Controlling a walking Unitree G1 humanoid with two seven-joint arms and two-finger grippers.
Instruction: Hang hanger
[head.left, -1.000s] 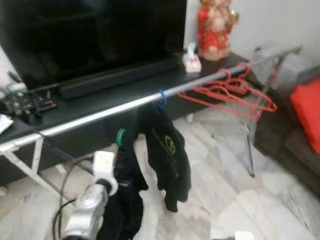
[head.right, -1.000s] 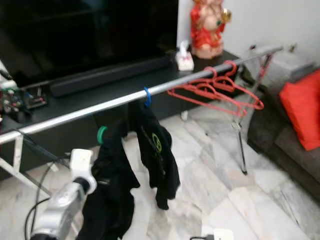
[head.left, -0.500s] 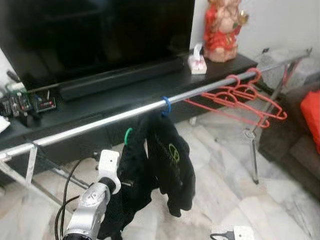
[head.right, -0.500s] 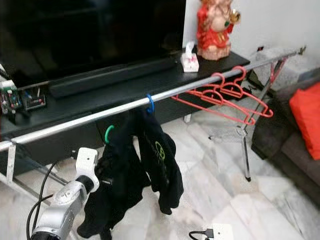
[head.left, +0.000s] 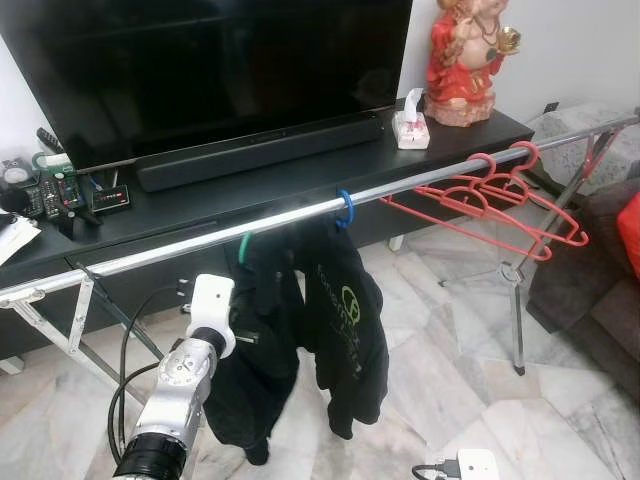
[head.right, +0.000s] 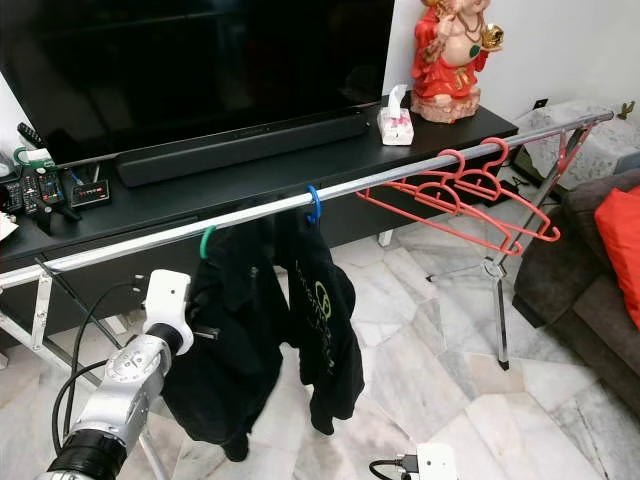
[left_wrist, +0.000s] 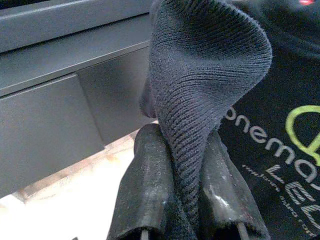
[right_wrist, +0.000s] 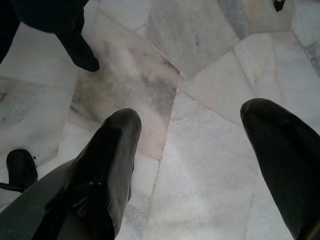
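Note:
A silver clothes rail (head.left: 180, 250) runs across in front of a TV console. A black garment (head.left: 255, 360) hangs on a green hanger whose hook (head.right: 206, 240) sits at the rail but does not look looped over it. My left gripper (left_wrist: 182, 137) is shut on a fold of this garment below the rail. Beside it a blue hanger hook (head.left: 345, 208) holds a second black garment (head.left: 345, 320) with a green logo. Several empty red hangers (head.left: 500, 195) hang further right. My right gripper (right_wrist: 200, 150) is open, low over the marble floor.
The black console (head.left: 300, 180) carries a TV (head.left: 200, 70), a soundbar (head.left: 260, 150), a tissue box (head.left: 410, 125) and a red statue (head.left: 465, 60). A sofa (head.right: 590, 290) stands at the right. A white plug block (head.left: 475, 465) and a black cable (head.left: 125, 350) are part of my right arm.
The camera has shifted. My left gripper has lifted the black garment, so the green hook has risen from below the rail up to it.

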